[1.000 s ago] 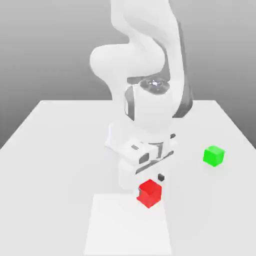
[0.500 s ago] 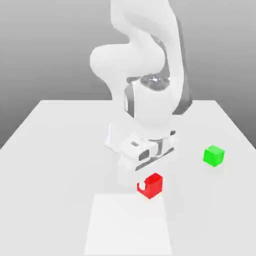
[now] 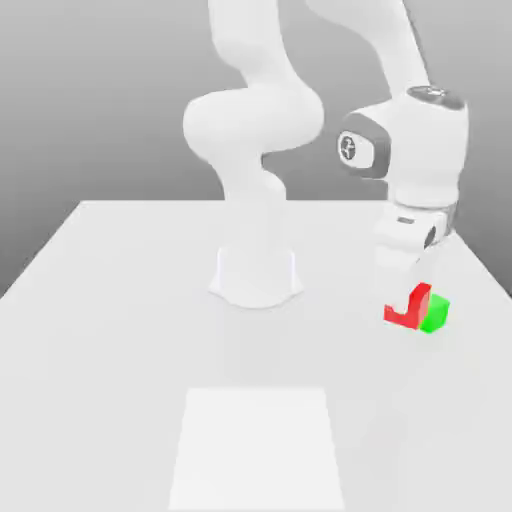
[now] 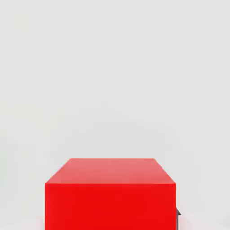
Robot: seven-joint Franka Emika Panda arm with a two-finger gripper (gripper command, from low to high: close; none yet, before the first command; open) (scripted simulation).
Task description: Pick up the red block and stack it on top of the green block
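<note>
While the end effector [image 3: 404,299] is pointed down over the exterior view's right part of the worktop [image 3: 130,330], its fingers are clamped on the red block [image 3: 418,303]. Part of the block's near side is covered by a pale finger, with red left visible around it. In the hand view, a lighter face and a brighter red face of the block are shown meeting at a straight edge, and a small dark piece [image 4: 179,218] is seen just beside it.

Next to the red block in the exterior view, the green block [image 3: 437,315] is partly hidden behind it, with its other side exposed toward the exterior view's right. Whether the two blocks are touching, and how high the red one is held, cannot be told.

Farther out, the white arm [image 3: 252,120] is bent over from its base [image 3: 256,277], which is set near the middle of the worktop's width. Nearer the camera, well apart from both blocks, a pale rectangle [image 3: 256,450] is seen on the worktop.
</note>
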